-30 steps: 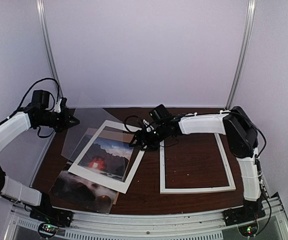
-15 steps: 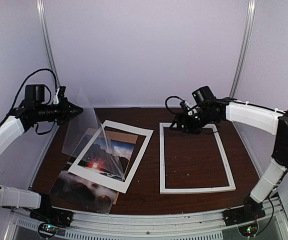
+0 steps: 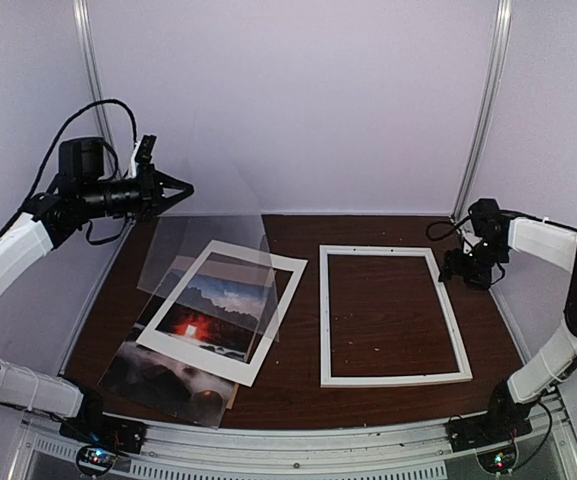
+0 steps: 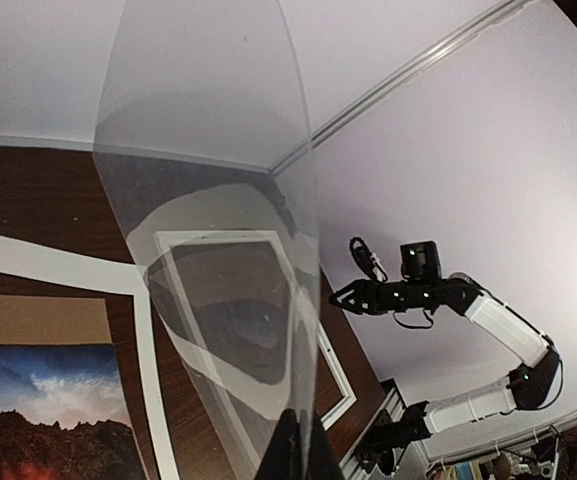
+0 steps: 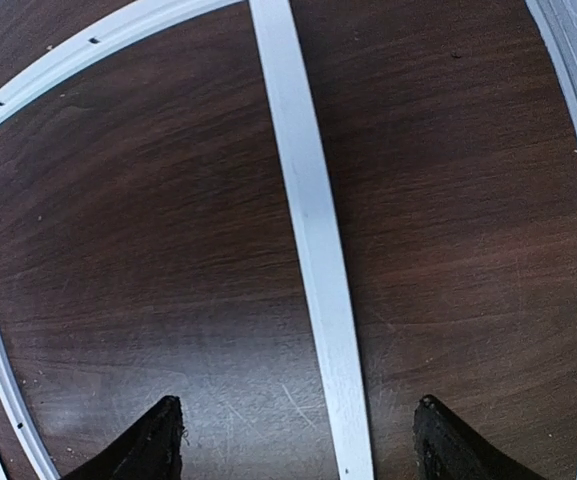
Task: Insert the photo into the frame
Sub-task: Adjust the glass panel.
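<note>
Sheet of clear plastic (image 3: 208, 240) hangs pinched in left gripper (image 3: 175, 187) — right gripper (image 3: 465, 272) gapes wide over the right rail of the frame (image 5: 308, 230).

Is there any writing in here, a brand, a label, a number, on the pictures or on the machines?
None can be read.
The photo shows only a landscape, no caption.
The white mat, the frame and the clear sheet are blank.
If the arms carry any marks, they are too small and dark to make out.
</note>
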`<state>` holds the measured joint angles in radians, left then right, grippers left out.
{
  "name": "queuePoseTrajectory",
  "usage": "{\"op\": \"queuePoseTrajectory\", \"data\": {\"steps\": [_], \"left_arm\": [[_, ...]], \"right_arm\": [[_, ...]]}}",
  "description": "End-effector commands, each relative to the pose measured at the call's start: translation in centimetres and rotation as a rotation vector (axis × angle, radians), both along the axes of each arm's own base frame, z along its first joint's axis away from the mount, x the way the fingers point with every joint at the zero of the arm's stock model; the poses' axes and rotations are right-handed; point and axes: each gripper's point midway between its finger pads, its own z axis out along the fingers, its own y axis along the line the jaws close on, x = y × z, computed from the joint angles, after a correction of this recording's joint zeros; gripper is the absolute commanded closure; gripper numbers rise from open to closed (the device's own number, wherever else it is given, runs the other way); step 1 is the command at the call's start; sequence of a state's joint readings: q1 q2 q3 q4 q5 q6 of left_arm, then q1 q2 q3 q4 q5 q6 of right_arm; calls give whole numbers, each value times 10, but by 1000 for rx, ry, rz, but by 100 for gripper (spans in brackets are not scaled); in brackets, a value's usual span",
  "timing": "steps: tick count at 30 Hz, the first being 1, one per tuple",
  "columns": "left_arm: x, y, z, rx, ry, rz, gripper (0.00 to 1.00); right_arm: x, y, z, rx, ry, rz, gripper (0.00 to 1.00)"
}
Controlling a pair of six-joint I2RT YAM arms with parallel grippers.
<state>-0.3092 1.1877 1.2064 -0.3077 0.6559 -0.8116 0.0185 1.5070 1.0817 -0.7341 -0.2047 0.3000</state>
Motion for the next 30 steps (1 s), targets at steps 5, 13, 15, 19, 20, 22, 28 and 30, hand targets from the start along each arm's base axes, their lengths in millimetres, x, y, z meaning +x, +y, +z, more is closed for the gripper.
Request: {"op": "queuePoseTrajectory", "data": {"steps": [5, 13, 15, 19, 20, 22, 28, 30], "left_arm": [[-8, -75, 35, -6, -137, -188, 100], [-10, -118, 20, -34, -101, -280, 100], [-7, -120, 14, -48, -106, -268, 100], [-2, -126, 5, -78, -130, -253, 100], [-1, -129, 2, -83, -126, -253, 100], [1, -134, -6, -97, -115, -253, 100], [15, -143, -49, -140, -27, -190, 100], [20, -141, -71, -153, 27, -153, 100]], "right_arm": [[1, -27, -32, -34, 76, -32, 24], [9, -2, -20, 112, -5, 1, 27], [13, 17, -2, 216, -77, 34, 26], [16, 71, 37, 443, -201, 133, 20], [15, 83, 44, 460, -213, 162, 19], [13, 99, 54, 467, -228, 197, 17], [13, 116, 59, 481, -235, 219, 16], [13, 122, 52, 478, -213, 228, 16]]}}
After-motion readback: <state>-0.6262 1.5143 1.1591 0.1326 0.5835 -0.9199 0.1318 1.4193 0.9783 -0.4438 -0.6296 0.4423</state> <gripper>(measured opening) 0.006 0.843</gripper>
